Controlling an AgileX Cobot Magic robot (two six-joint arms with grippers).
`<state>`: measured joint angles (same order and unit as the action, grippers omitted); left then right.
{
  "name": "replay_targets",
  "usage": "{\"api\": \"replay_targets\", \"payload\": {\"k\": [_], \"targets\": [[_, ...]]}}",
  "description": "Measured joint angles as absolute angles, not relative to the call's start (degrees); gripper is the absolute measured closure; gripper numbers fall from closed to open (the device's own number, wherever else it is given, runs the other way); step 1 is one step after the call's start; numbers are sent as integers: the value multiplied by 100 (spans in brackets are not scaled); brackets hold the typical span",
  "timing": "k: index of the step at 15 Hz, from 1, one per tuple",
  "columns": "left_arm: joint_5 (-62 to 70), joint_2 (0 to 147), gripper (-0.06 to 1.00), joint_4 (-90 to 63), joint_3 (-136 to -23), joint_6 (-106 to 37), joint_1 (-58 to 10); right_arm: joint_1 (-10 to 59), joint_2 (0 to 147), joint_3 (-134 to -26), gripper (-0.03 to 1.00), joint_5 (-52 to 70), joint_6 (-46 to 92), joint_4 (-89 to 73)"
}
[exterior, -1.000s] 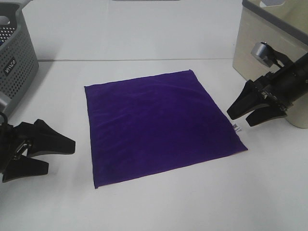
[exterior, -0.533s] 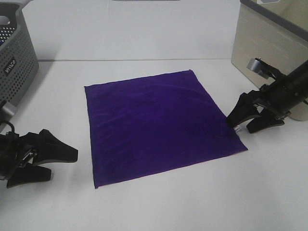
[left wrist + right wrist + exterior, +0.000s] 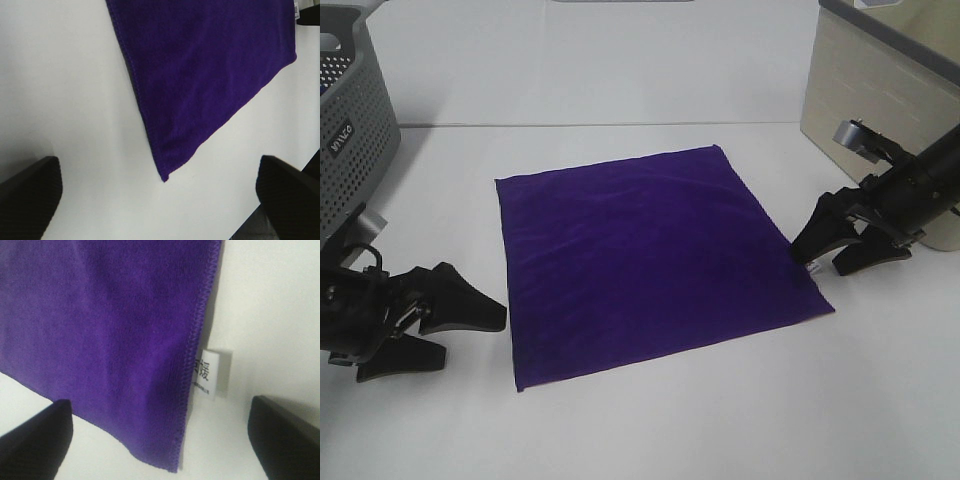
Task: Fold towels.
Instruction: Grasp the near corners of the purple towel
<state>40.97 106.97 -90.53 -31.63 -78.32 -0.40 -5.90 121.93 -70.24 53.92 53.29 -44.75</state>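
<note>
The deep purple towel (image 3: 645, 255) lies flat and spread out on the white table (image 3: 640, 420). Its small white tag (image 3: 810, 265) sticks out on its right edge and shows close up in the right wrist view (image 3: 209, 372). My right gripper (image 3: 825, 252) is open and low at that edge, by the tag, touching nothing that I can see. My left gripper (image 3: 470, 330) is open and empty just left of the towel's front left corner (image 3: 164, 177). The towel fills much of the left wrist view (image 3: 210, 65) and the right wrist view (image 3: 100, 325).
A grey perforated basket (image 3: 350, 120) stands at the back left. A beige box (image 3: 880, 90) stands at the back right, just behind my right arm.
My left gripper has moved right, toward the towel's front left corner. My right gripper came down to the towel's right edge by the tag, then held still.
</note>
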Motion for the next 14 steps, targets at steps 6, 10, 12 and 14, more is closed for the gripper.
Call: {"api": "replay_targets", "payload": {"k": [6, 10, 12, 14], "targets": [[4097, 10703, -4, -8955, -3168, -7775, -40, -590, 12193, -7024, 4, 5506, 5329, -4406], [4079, 10703, -4, -8955, -3186, -7523, -40, -590, 12193, -7024, 5, 5449, 5139, -4349], [4028, 10703, -3, -8955, -3203, -7254, -57, -573, 12181, -7030, 9, 5357, 4584, -4206], [3988, 10709, -2, -8835, -3306, -7036, -80, -367, 12152, -7053, 15, 5214, 4395, -3971]]}}
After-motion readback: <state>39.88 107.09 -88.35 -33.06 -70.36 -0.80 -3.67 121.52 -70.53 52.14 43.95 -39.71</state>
